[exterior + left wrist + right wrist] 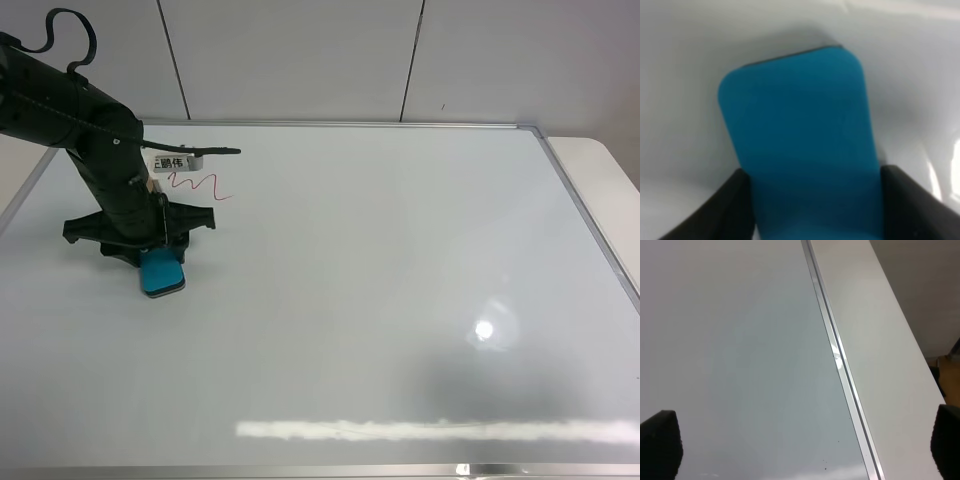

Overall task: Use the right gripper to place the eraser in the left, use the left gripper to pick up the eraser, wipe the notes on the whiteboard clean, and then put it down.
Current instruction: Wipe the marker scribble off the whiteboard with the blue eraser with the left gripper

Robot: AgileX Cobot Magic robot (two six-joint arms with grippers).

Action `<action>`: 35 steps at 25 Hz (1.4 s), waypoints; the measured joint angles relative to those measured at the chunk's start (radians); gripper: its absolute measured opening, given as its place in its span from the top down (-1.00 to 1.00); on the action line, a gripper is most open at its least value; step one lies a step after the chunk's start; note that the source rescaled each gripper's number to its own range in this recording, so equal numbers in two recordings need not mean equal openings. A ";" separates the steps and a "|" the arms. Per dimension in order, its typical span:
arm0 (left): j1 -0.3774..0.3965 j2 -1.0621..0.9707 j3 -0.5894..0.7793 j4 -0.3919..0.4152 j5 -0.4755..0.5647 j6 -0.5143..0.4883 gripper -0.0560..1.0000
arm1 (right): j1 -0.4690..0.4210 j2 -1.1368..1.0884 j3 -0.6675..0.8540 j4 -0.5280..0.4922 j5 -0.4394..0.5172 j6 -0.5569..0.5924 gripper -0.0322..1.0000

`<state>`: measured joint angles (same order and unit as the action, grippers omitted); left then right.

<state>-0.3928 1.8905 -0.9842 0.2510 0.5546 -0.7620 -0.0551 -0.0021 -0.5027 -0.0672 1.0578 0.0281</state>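
The teal eraser (pixel 162 272) lies on the whiteboard (pixel 380 280) at its left side. My left gripper (pixel 152 252) reaches down onto the eraser's far end. In the left wrist view the eraser (pixel 800 140) fills the space between the two black fingers (pixel 715 212), and the left gripper (pixel 815 207) is shut on it. The red notes (pixel 200 186) sit just beyond the left arm, a short way from the eraser. My right gripper (pixel 802 450) shows only in its wrist view, open wide over the whiteboard's (pixel 740 340) right edge, holding nothing.
A small white label tag (pixel 175 161) is fixed to the left arm. The board's silver frame (pixel 840 370) runs beneath the right gripper, with a pale tabletop (pixel 890 340) beyond it. Lamp glare marks the board (pixel 485 330) at the lower right.
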 joint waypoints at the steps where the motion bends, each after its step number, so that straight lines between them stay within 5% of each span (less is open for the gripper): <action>1: 0.000 -0.003 0.000 -0.001 0.012 0.032 0.89 | 0.000 0.000 0.000 0.000 0.000 0.000 -1.00; 13: 0.056 -0.082 -0.166 -0.046 0.315 0.388 0.89 | 0.000 0.000 0.000 0.000 0.000 0.000 -1.00; 18: 0.106 -0.082 -0.289 -0.086 0.343 0.497 0.89 | 0.000 0.000 0.000 0.000 0.000 0.000 -1.00; 35: 0.208 0.175 -0.645 -0.079 0.423 0.537 0.89 | 0.000 0.000 0.000 0.000 0.000 0.000 -1.00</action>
<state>-0.1843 2.0660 -1.6289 0.1720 0.9780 -0.2252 -0.0551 -0.0021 -0.5027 -0.0672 1.0578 0.0281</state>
